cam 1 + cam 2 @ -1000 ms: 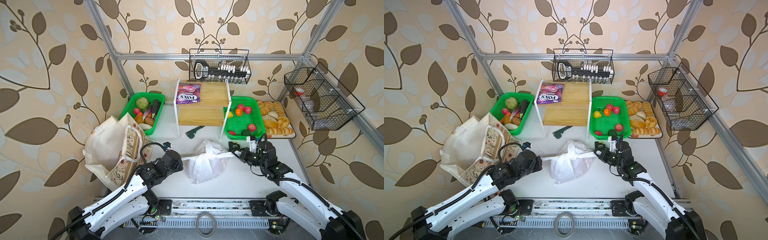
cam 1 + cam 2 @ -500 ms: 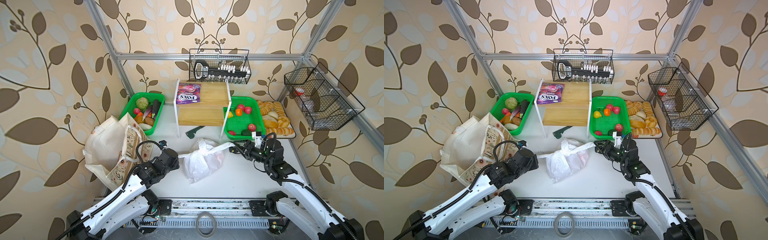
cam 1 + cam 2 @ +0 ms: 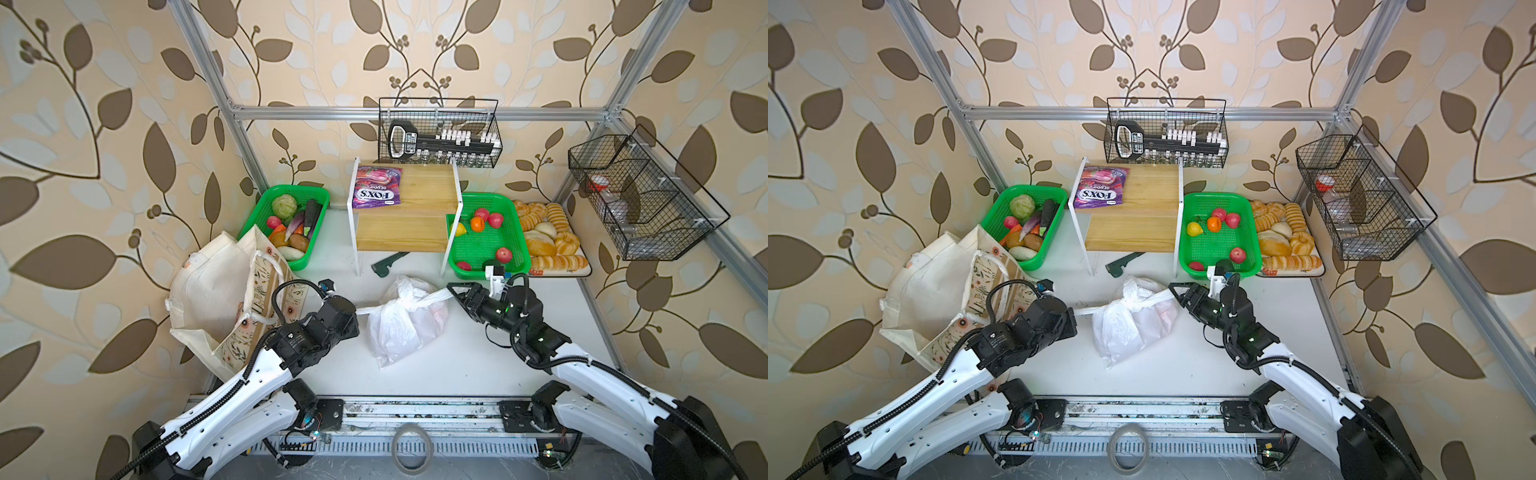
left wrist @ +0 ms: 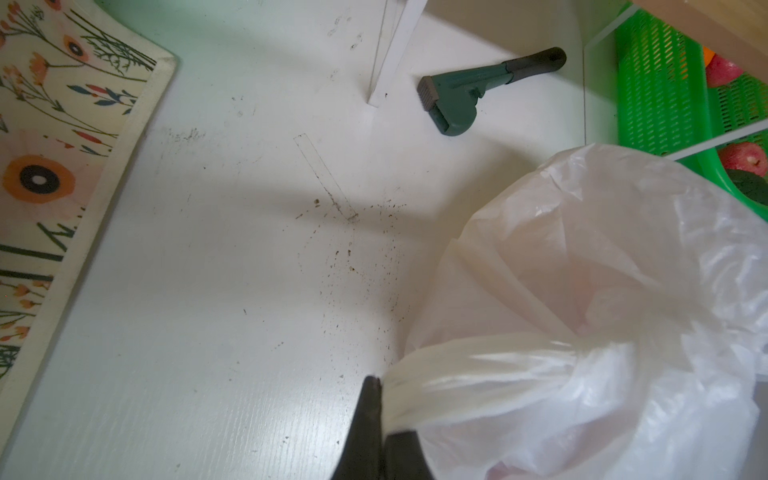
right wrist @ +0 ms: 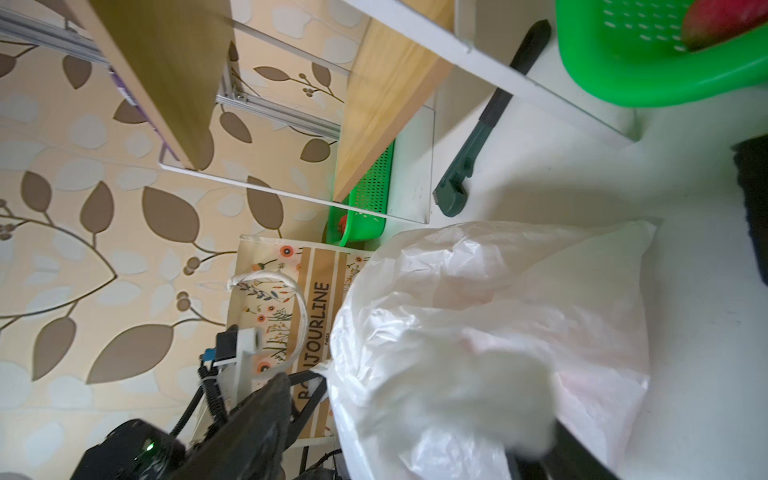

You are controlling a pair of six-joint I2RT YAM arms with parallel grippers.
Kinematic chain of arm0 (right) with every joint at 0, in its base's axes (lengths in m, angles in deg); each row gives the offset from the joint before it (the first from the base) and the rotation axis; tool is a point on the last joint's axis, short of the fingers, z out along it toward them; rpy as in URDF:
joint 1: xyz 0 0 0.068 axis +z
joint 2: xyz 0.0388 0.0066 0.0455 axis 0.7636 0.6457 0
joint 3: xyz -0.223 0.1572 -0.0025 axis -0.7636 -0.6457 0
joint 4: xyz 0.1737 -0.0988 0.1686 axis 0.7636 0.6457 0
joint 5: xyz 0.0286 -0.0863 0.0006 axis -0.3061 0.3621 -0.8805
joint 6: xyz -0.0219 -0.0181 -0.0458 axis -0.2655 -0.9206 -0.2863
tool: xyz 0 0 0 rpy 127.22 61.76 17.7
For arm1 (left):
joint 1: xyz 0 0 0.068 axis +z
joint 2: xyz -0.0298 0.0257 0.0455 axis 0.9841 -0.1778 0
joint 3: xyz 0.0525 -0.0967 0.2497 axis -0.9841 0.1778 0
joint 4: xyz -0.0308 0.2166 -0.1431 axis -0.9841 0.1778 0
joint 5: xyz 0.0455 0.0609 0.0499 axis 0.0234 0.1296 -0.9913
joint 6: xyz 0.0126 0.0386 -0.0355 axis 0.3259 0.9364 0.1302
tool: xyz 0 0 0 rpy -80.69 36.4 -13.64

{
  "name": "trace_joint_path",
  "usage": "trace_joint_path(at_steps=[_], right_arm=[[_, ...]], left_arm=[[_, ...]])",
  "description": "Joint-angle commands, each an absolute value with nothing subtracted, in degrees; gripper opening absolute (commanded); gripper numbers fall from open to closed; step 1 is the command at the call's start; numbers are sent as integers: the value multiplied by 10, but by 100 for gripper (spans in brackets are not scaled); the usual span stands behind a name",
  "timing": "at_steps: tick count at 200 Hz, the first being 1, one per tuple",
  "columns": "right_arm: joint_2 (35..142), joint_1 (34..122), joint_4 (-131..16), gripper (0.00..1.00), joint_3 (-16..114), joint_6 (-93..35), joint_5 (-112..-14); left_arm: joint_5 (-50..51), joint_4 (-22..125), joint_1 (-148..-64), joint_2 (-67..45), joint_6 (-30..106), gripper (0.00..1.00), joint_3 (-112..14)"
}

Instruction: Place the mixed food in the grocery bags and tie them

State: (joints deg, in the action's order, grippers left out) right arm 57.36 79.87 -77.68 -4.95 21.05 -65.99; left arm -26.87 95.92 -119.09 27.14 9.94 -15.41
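**White table** (image 3: pixel 478 365): the work surface.

**Stepped wooden shelf** (image 3: pixel 415 224): stands at the back, in the middle.

**Cream canvas tote** (image 3: pixel 216 291): slumped open at the left edge, with a floral print. In the right wrist view its dark lettering reads "JOURLINE"; the letters before that are partly hidden.

**White plastic bag** (image 3: pixel 403 328): thin, crinkled and translucent, with something pinkish showing through. It lies mid-table between the arms. Its handles cross in a knot on top and run out to either side.

**Purple packet** (image 3: pixel 376 187): lies on the shelf's upper step. Its white "FOX'S" reads upside down in both top views.

**Left gripper** (image 4: pixel 376 399): clenched on the bag's left handle strand, which is taut.

**Right gripper** (image 3: pixel 453 293): jaws spread, with the right strand lying between them. Whether they touch it cannot be told.
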Motion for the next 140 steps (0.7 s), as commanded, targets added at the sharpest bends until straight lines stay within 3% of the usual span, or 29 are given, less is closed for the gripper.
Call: trace_joint_path(at_steps=[1,34,50,68,82,140], right_arm=[[607,823,-858,77,-51,236,-609],[651,851,-888,64,-40,224,-607],[656,854,-887,48,-42,220,-593],[652,854,-875,17,-42,213,-580],[645,854,-864,0,-41,201,-568],[567,799,-747,0,-41,163,-532]], left_arm=[[-270,969,-1190,274,109,0,-180],[-273,973,-1189,278,109,0,-183],[-275,975,-1190,281,108,0,-184],[-273,977,-1190,283,108,0,-184],[-272,980,-1190,284,108,0,-184],[-325,1032,-1189,299,86,0,-174]])
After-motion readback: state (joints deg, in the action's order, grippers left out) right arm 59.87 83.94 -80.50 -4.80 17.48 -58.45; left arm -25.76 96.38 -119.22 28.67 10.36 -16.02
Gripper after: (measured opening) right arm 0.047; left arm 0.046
